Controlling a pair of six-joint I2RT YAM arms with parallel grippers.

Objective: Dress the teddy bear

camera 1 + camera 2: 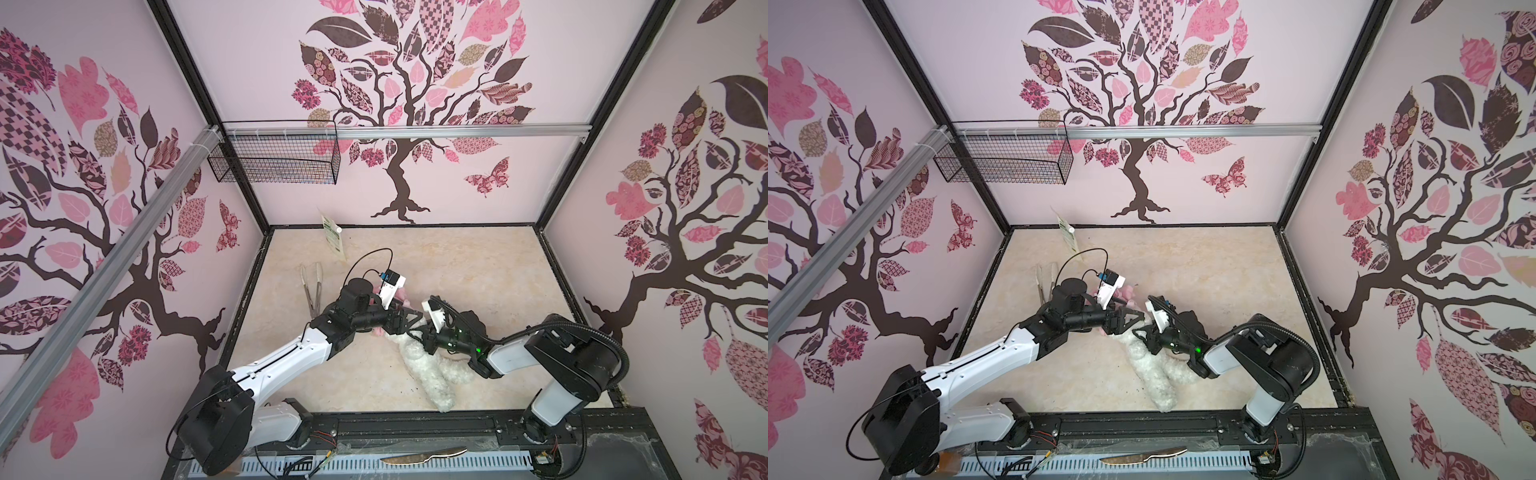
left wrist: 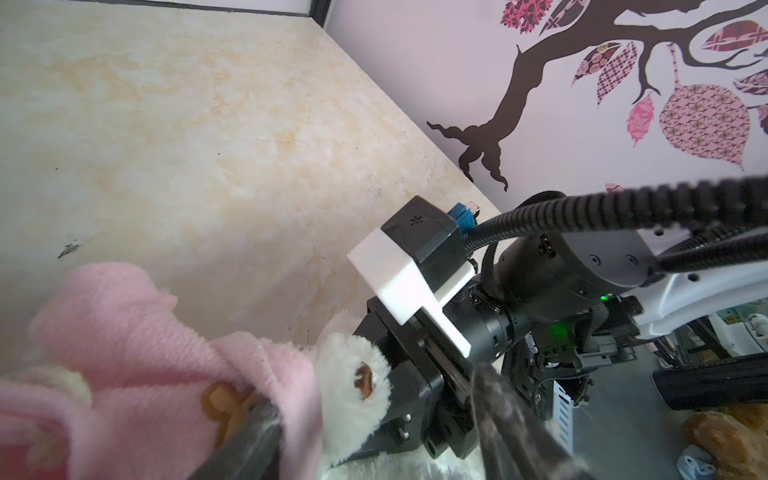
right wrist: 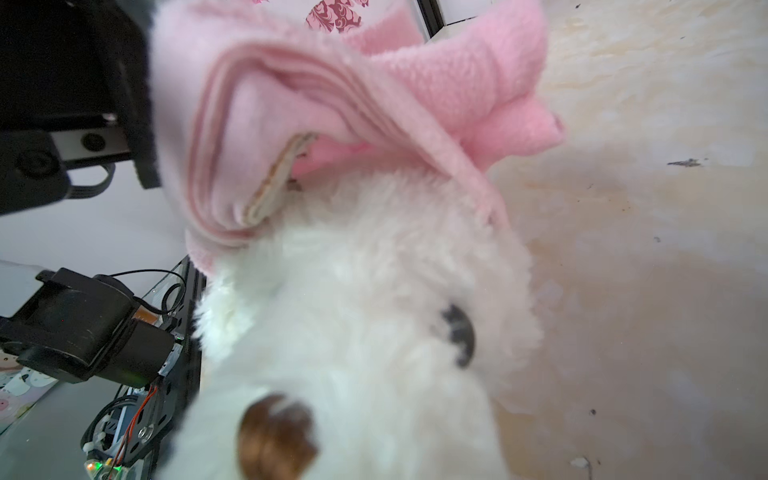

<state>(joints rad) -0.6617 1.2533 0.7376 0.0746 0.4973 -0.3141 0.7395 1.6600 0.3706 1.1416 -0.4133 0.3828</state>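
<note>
Right wrist view: teddy bear (image 3: 353, 311) blurry; right hand (image 2: 399, 407) hold unclear, left hand (image 1: 411, 323) wide.

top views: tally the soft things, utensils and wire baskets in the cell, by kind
soft things: 2, the teddy bear and the pink hoodie
utensils: 2, the tongs and the knife
wire basket: 1
total: 5
</note>
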